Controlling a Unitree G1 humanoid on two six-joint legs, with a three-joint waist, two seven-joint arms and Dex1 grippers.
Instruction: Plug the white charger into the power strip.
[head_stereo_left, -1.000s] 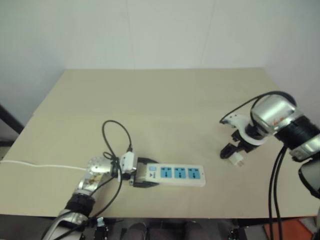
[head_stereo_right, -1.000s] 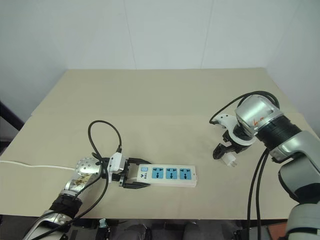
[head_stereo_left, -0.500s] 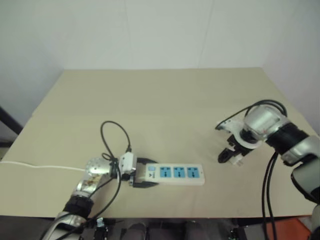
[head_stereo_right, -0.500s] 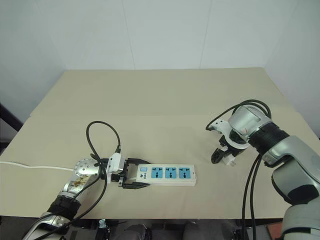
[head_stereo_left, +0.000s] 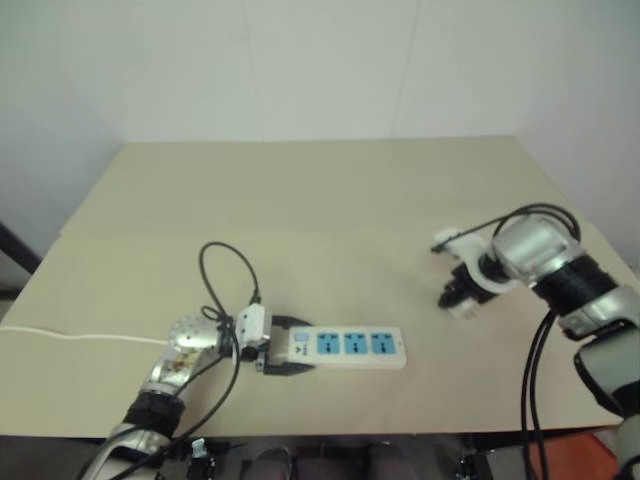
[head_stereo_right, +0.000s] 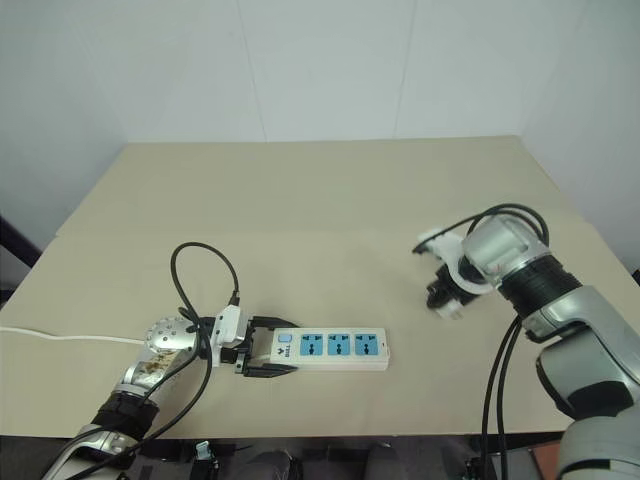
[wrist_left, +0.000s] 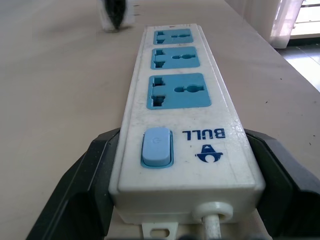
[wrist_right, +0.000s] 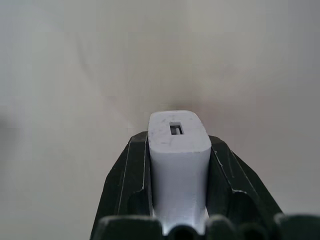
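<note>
The power strip (head_stereo_right: 330, 348) lies flat on the beige bench (head_stereo_right: 300, 210), near the front edge and a little to the robot's left of the middle; its long side runs left to right, and its three blue sockets (wrist_left: 174, 91) face up in one row; the switch end, with a pale blue button (wrist_left: 157, 147), points to the robot's left, and a thin white cord (head_stereo_right: 60, 337) goes from that end over the bench to the left edge. The left pincer (head_stereo_right: 262, 347) is clenched on the switch end of the power strip; one black finger (wrist_left: 80, 192) presses each long side of the white bar, and the bar sits between them, as the left wrist view shows from close by; a black cable (head_stereo_right: 205, 280) makes a loop in the air just behind this pincer.

The white charger (wrist_right: 179, 155) is in the right pincer (head_stereo_right: 445, 296), well apart from the power strip, to the robot's right and a little farther back; the pincer is clenched around it, with a black finger (wrist_right: 129, 182) against each side of the small white block; the end of the charger with a small rectangular port faces the wrist camera, and the beige surface is beyond it; in the head views this pincer points steeply down, toward the bench; whether the charger touches the bench, I cannot tell.
</note>
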